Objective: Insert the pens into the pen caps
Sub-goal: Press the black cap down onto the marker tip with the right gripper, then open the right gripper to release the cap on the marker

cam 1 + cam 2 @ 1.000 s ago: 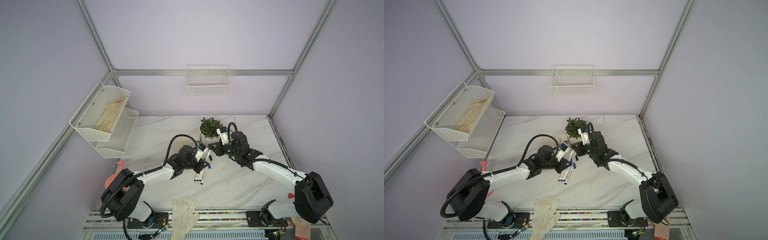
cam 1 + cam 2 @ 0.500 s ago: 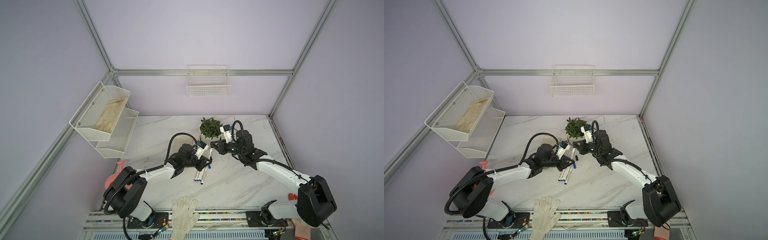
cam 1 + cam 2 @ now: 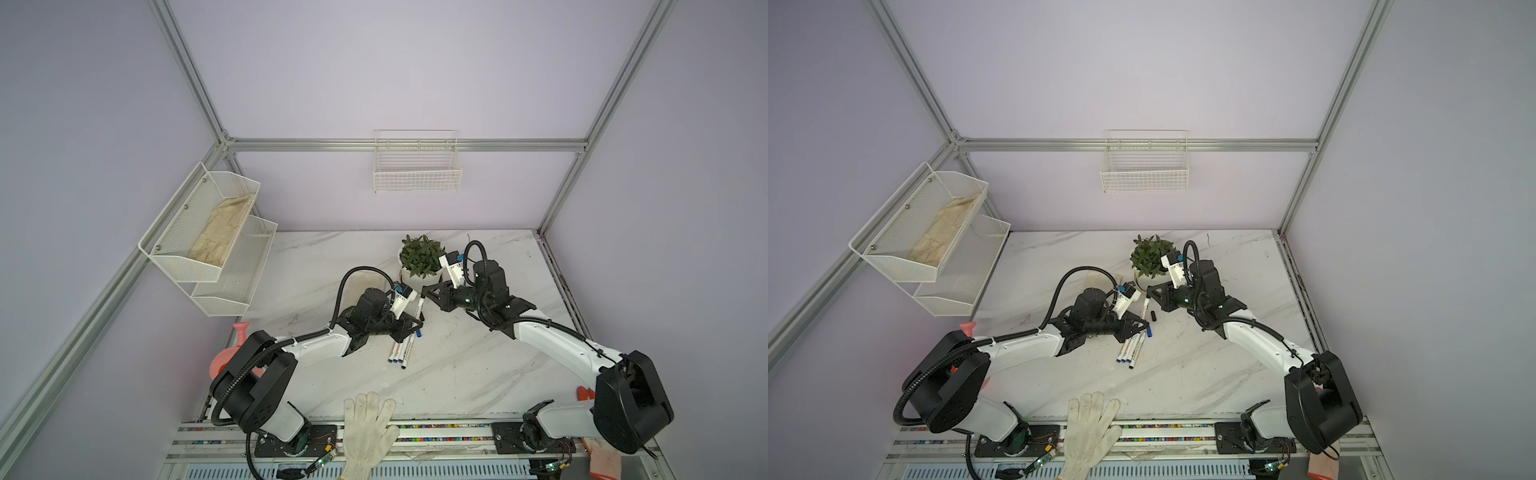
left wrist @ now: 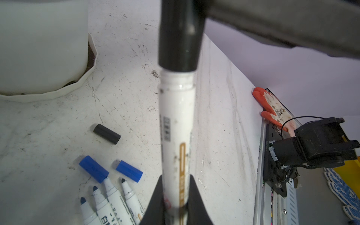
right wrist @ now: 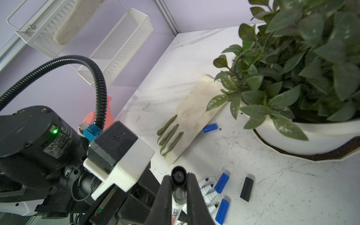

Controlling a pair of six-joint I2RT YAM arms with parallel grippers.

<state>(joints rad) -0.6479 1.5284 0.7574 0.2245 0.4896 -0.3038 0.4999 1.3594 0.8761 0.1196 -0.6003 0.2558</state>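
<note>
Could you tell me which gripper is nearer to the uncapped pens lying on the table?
Left. The left gripper hovers over the uncapped pens' tip ends; the right gripper sits farther back, beside the plant pot.

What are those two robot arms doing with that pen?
They are capping a pen together. The left tool is shut on the white pen, and the right tool is shut on the black cap sitting over its tip. Four more pens lie on the table, with loose caps beside them.
</note>
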